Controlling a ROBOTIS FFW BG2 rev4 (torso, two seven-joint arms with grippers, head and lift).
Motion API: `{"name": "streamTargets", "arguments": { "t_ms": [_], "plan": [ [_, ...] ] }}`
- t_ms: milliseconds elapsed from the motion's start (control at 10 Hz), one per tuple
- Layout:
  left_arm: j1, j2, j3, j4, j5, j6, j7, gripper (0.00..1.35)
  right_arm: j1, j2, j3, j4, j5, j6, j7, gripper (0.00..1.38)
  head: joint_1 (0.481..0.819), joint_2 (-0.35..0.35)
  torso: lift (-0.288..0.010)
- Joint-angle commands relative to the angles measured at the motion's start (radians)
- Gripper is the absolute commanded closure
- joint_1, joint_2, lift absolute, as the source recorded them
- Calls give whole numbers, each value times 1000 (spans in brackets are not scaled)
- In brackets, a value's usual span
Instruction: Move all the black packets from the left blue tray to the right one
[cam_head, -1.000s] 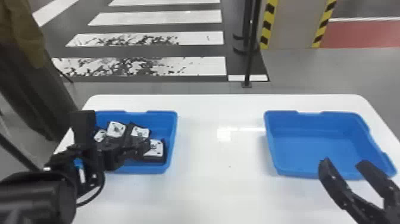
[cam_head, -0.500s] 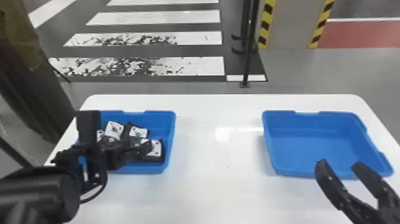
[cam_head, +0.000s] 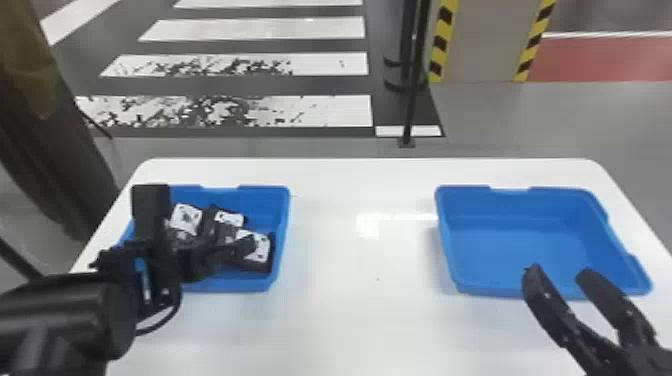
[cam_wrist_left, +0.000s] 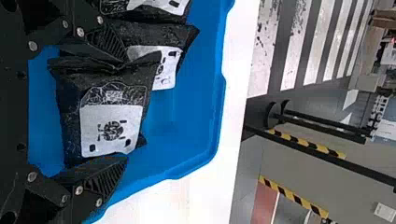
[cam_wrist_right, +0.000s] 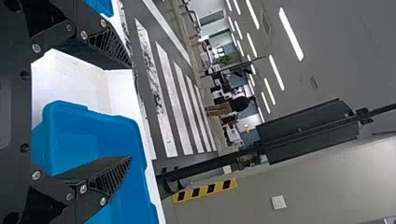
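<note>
Left claw (cam_head: 225, 250) is spread wide, a black packet (cam_wrist_left: 109, 123) framed between its fingers; right claw (cam_head: 561, 273) is opened near a blue tray (cam_head: 480, 288).

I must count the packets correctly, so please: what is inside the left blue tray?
At least three black packets lie in the left blue tray. In the head view, the left arm and left gripper hide part of it; more may lie there.
</note>
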Motion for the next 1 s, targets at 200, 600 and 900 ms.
{"name": "streamTargets", "arguments": {
  "t_ms": [200,600,900],
  "plan": [
    [0,2,-20,20,6,-39,-6,1184,0,0,0,0,-4,4,2,519,695,49,-140],
    [101,2,18,-177,6,-70,-28,1208,0,0,2,-5,-14,4,5,522,695,39,-140],
    [206,2,68,-407,98,-48,-37,1208,-15,0,12,-7,-32,4,31,521,695,62,-140]
  ]
}}
